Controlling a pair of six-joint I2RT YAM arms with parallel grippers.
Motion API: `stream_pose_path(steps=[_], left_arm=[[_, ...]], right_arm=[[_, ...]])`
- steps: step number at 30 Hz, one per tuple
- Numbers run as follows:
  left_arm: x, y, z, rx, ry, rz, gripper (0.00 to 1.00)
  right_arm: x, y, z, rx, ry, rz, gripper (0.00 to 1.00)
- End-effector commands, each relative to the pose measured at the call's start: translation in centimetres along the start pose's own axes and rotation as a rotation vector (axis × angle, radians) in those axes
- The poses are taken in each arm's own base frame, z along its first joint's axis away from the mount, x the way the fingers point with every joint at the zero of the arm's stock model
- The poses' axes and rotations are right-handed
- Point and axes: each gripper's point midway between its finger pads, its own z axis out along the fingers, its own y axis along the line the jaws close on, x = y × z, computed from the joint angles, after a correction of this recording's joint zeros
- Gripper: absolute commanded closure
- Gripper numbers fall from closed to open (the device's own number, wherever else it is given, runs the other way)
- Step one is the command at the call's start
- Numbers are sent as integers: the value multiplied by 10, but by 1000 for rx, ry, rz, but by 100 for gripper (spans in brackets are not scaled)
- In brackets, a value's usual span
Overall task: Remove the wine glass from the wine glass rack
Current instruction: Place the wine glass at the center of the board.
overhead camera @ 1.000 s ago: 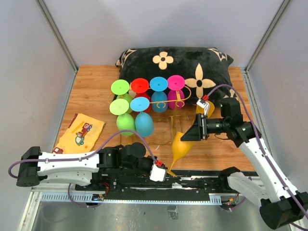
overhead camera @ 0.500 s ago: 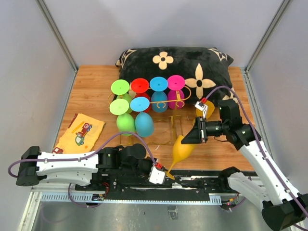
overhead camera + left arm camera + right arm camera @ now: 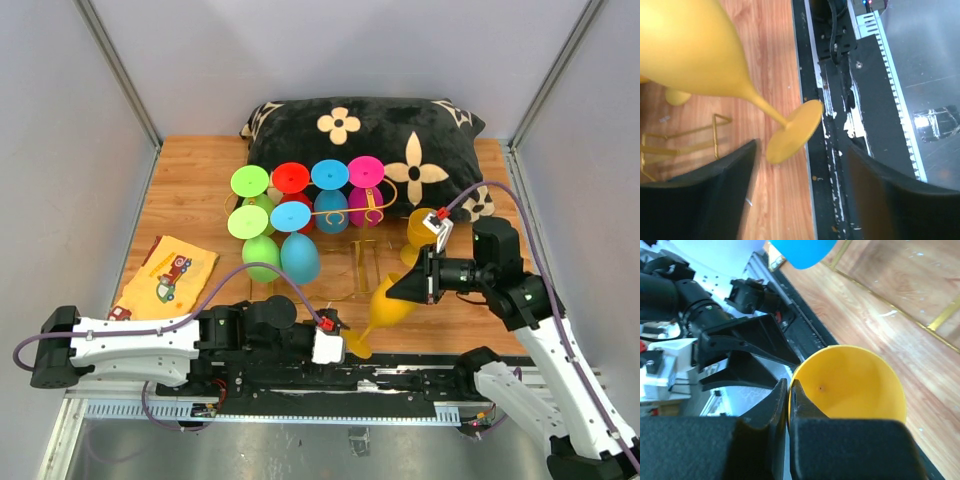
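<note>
A yellow wine glass [image 3: 392,303] hangs tilted over the table's front edge, bowl up and to the right, foot [image 3: 357,346] low. My right gripper [image 3: 400,291] is shut on its rim; the right wrist view shows both fingers [image 3: 788,390] pinching the bowl's wall [image 3: 850,385]. My left gripper [image 3: 338,343] stands open around the foot [image 3: 792,132], its pads [image 3: 715,195] apart from it. The gold wine glass rack [image 3: 352,213] sits before the pillow with green, red, blue and magenta glasses [image 3: 330,175] on it. Its wire base [image 3: 690,135] shows in the left wrist view.
A black flowered pillow [image 3: 370,130] lies at the back. A yellow printed cloth [image 3: 168,272] rests at the front left. Another yellow glass [image 3: 418,228] stands behind my right gripper. The black rail [image 3: 840,100] runs along the table's near edge. Grey walls close both sides.
My left gripper has opened and let go of the yellow glass's foot. My right gripper has shut on the rim, and the glass has shifted slightly right.
</note>
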Motion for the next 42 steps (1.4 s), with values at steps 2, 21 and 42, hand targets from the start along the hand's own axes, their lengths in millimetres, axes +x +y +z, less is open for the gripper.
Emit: stream_pose_path(steps=[2, 21, 42], left_arm=[[-34, -4, 0, 13, -138, -148, 2], [-112, 32, -3, -118, -556, -817, 0], [-104, 21, -9, -84, -494, -914, 0]], right_arm=[[-9, -21, -22, 248, -61, -115, 99], [-38, -141, -138, 1179, -431, -164, 99], [-91, -225, -125, 1193, -516, 78, 99]])
